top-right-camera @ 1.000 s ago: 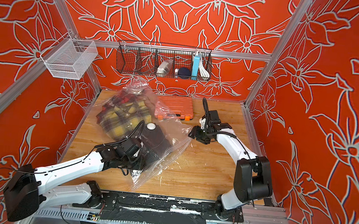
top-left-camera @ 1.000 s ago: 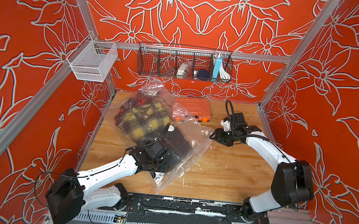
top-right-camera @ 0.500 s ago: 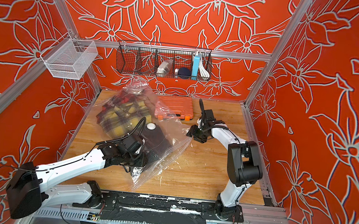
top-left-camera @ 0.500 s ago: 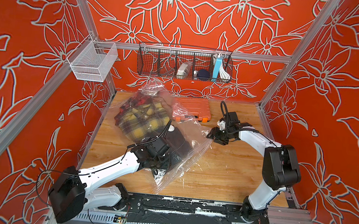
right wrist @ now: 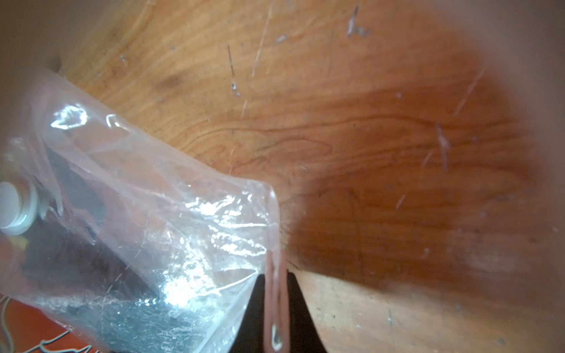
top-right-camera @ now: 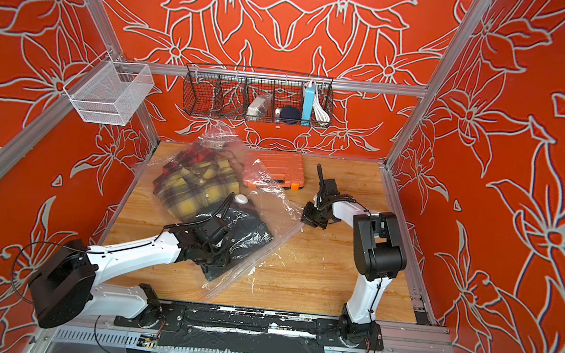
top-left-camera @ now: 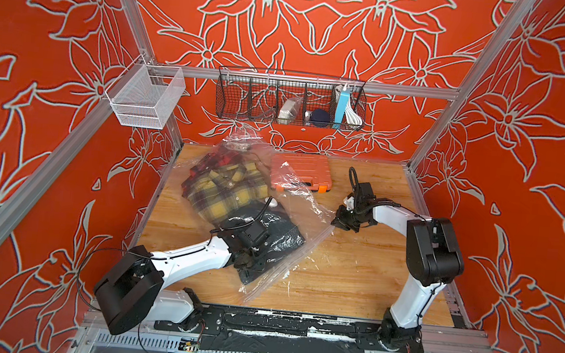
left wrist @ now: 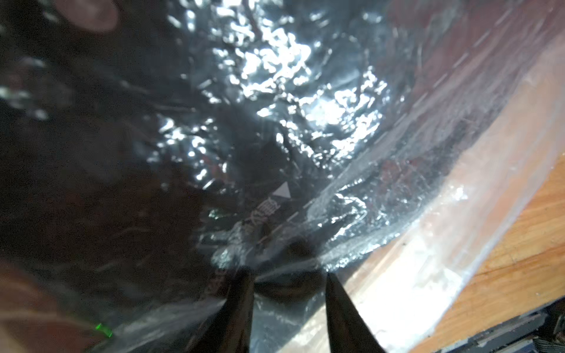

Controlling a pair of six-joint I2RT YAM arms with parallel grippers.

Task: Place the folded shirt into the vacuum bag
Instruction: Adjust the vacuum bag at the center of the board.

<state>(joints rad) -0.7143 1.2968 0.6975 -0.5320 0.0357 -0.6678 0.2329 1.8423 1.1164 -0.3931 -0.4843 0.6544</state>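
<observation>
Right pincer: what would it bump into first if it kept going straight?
Probably the wooden table: the right pincer, shut on the vacuum bag, points down at bare wood.

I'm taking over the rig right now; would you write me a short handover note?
The left gripper appears to grip the dark folded shirt, jaws part-closed on a bunch of cloth.
The right gripper is shut on a corner of the vacuum bag.
The bag lies on the table with a plaid shirt at its far end.
Done: dark shirt looks mostly under the plastic.
To do: push it fully in, let go.
</observation>
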